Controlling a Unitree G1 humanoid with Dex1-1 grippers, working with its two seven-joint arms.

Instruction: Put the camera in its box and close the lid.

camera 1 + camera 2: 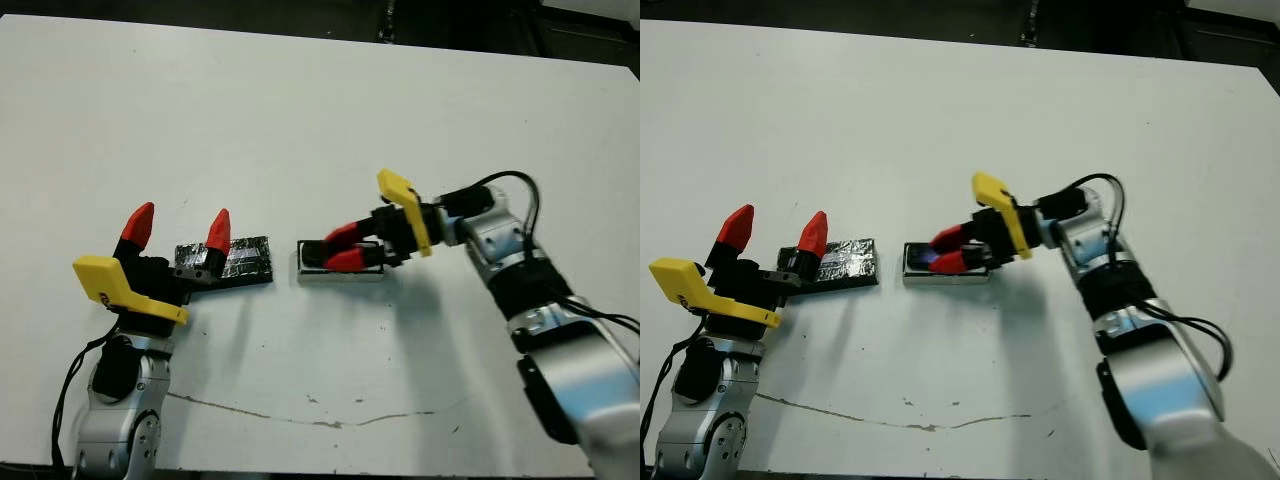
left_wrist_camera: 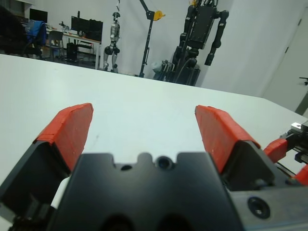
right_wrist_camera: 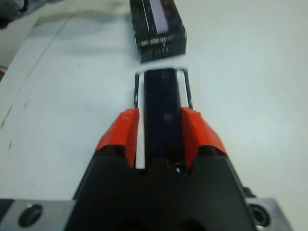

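Two end effectors are in play, and only the right end effector is working: its red fingers are opening along the long sides of the camera, now in the box, which sits mid-tabletop. From the right wrist view the camera appears to lie inside the box's white walls, though how deep it is seated cannot be told. To finish this step well, I would spread the fingers only slightly and lift straight up, so the box is not dragged sideways.

The camera's long axis runs left to right across the tabletop, in line with the fingers and with the box's long side, its far end pointing left toward the lid.

The lid lies just left of the box, apart from it, its long axis also left to right. The left end effector hovers by the lid's left end, fingers spread and holding nothing.
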